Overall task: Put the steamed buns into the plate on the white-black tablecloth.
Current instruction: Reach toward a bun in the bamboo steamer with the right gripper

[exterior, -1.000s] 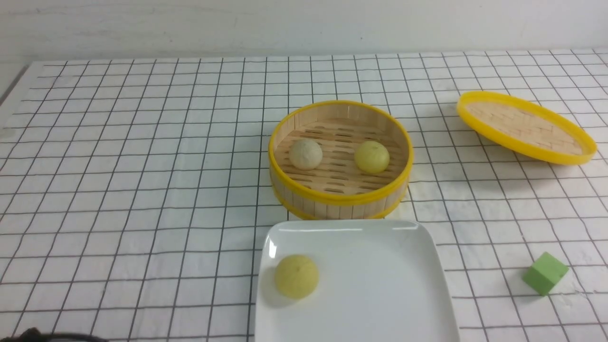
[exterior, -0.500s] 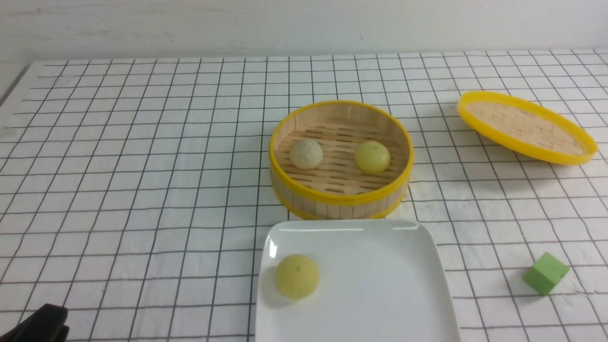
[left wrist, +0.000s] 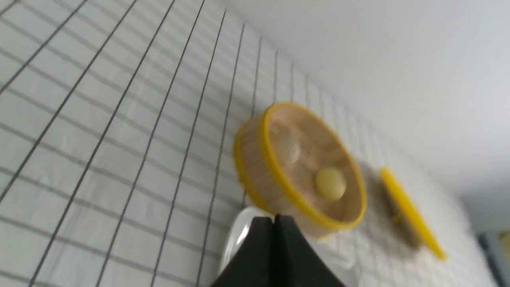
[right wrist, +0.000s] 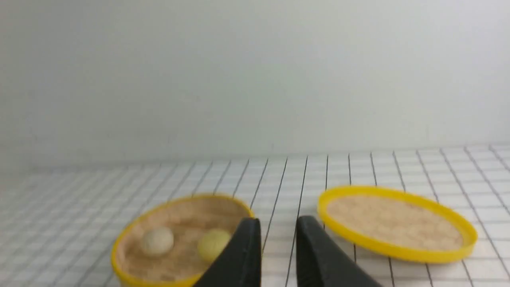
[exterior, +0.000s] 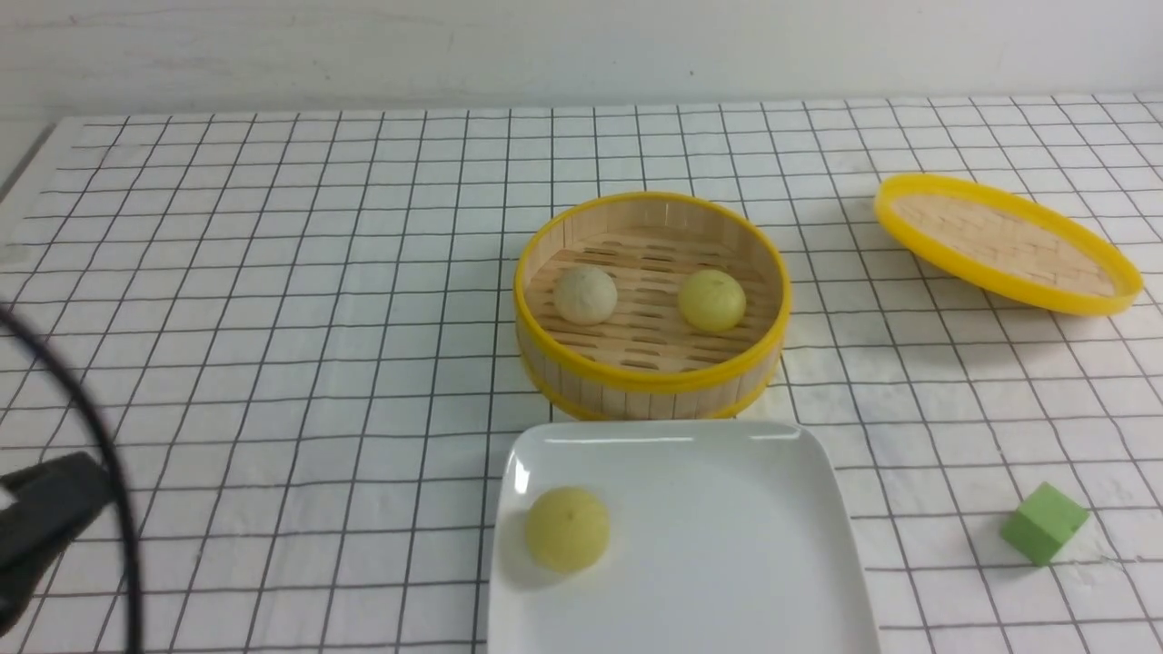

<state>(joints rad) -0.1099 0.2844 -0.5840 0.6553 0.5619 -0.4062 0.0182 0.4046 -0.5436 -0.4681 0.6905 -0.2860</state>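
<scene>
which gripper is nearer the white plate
Left, likely. The left gripper sits left of the white plate, tips pointing at it; the right gripper is outside the front view.

Bright, even light casts soft shadows, glare streaks the plate (exterior: pixel 727 536), left wrist view motion-blurred.

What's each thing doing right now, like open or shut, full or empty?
steamer basket: open, beige bun and yellow bun inside.
lid: off, lying on the tablecloth.
plate: holds second yellow bun.
left gripper: shut, empty.
right gripper: slightly open, empty.
</scene>
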